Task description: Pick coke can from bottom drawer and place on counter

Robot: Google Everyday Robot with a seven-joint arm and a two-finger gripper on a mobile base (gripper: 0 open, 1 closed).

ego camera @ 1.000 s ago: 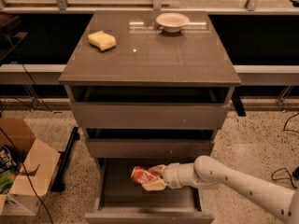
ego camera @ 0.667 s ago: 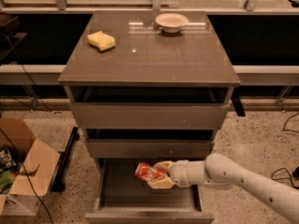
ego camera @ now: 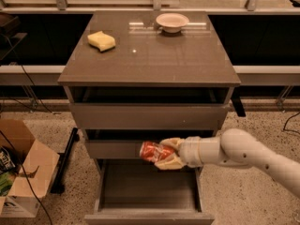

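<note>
The red coke can [ego camera: 151,151] lies sideways in my gripper [ego camera: 165,153], which is shut on it. The gripper holds the can in the air above the open bottom drawer [ego camera: 149,191], level with the front of the middle drawer. The drawer's grey interior shows nothing in it. My white arm [ego camera: 243,154] comes in from the right. The counter [ego camera: 154,55] is the glossy grey-brown top of the cabinet, well above the can.
A yellow sponge [ego camera: 101,41] lies on the counter at the back left and a white bowl [ego camera: 172,21] at the back middle. An open cardboard box [ego camera: 21,172] stands on the floor to the left. Dark shelving runs behind the cabinet.
The gripper has lifted the coke can up out of the bottom drawer, from low inside it to the height of the middle drawer front.
</note>
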